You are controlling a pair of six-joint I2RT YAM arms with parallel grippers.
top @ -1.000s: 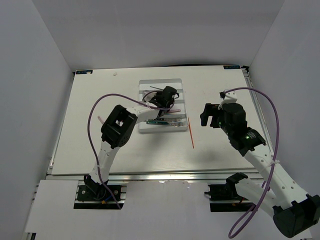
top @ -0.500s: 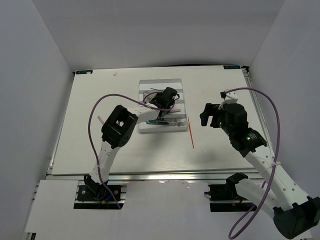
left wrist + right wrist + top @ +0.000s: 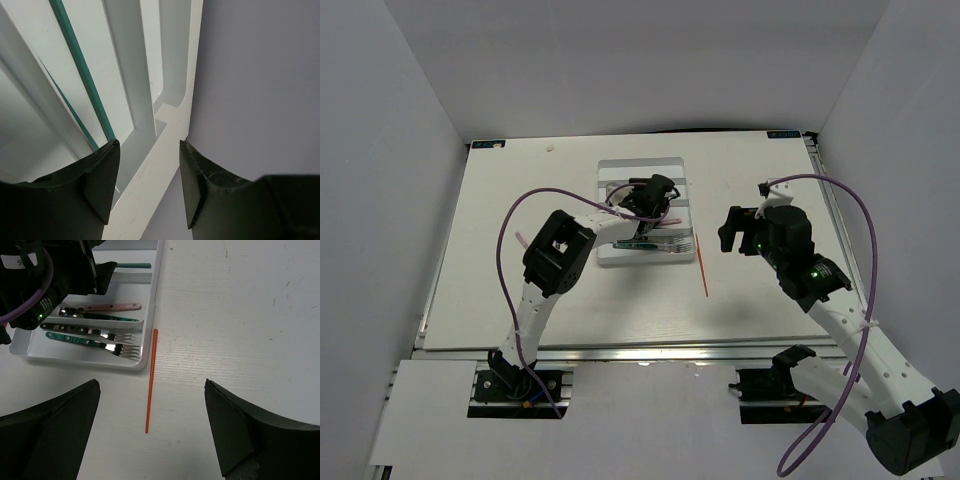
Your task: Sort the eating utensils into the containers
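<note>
1. The left gripper has its jaws parted by a moderate gap and nothing between them. Neither finger can be seen touching anything.
2. Directly under the left gripper lies the white tray. In the left wrist view one of its raised dividers and a rim corner fill the gap between the fingers.
3. One teal-green stick lies in a compartment just ahead of the left gripper's left-hand finger. A thinner teal line runs beside it; I cannot tell whether it is a second stick or a reflection.
4. The right gripper has its jaws spread wide and holds nothing. It hangs above the table, well apart from the left gripper.
5. One orange-red chopstick lies flat on the table below the right gripper, in line with the gap between its fingers. Its far end is just beside the tray's end wall, outside the tray.
6. Count in the tray, ahead and to the left of the right gripper:
   - two forks, nearest the gripper, tines pointing towards the chopstick
   - one green-handled piece
   - one pink-handled piece
   - the teal-green stick farthest away, by the left gripper.
7. Which divider separates which piece cannot be told from the right wrist view.
</note>
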